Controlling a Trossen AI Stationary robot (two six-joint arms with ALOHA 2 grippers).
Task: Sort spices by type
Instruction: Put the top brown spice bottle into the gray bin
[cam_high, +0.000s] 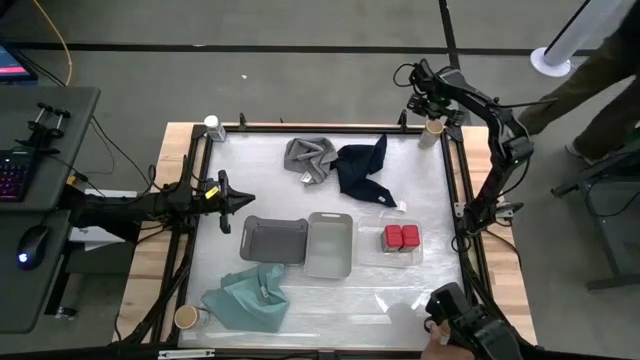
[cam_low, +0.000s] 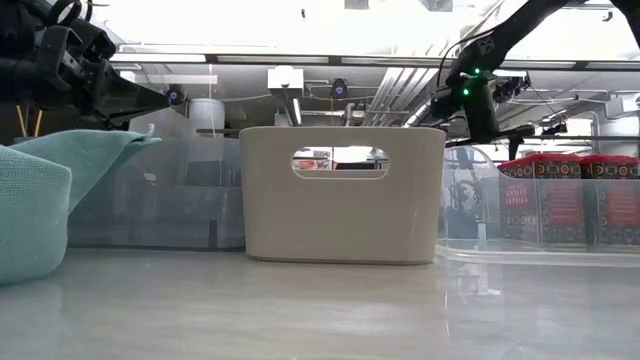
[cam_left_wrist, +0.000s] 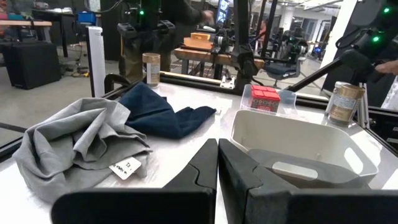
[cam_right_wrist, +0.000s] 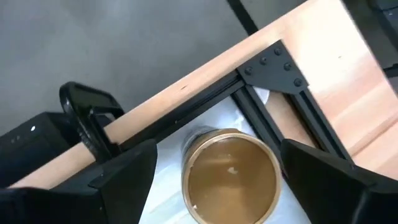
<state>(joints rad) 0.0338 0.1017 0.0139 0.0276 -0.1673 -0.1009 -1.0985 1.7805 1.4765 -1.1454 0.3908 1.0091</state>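
Note:
My right gripper (cam_high: 431, 113) hangs open over the table's far right corner. Its fingers stand on either side of a tan-topped jar (cam_right_wrist: 231, 175), with a gap on each side. This jar (cam_high: 432, 128) stands upright on the table. My left gripper (cam_high: 240, 200) is shut and waits above the table's left side, holding nothing. Two red boxy jars (cam_high: 402, 238) stand in the clear tray (cam_high: 392, 258). A white-capped jar (cam_high: 213, 125) stands at the far left corner. Another tan-topped jar (cam_high: 186, 317) stands at the near left corner.
A dark grey tray (cam_high: 272, 240) and a light grey tray (cam_high: 330, 243) sit side by side mid-table. Grey cloth (cam_high: 310, 157) and navy cloth (cam_high: 362, 168) lie toward the far edge, and teal cloth (cam_high: 247, 297) lies near left. A person's hand (cam_high: 438, 343) is at the near right corner.

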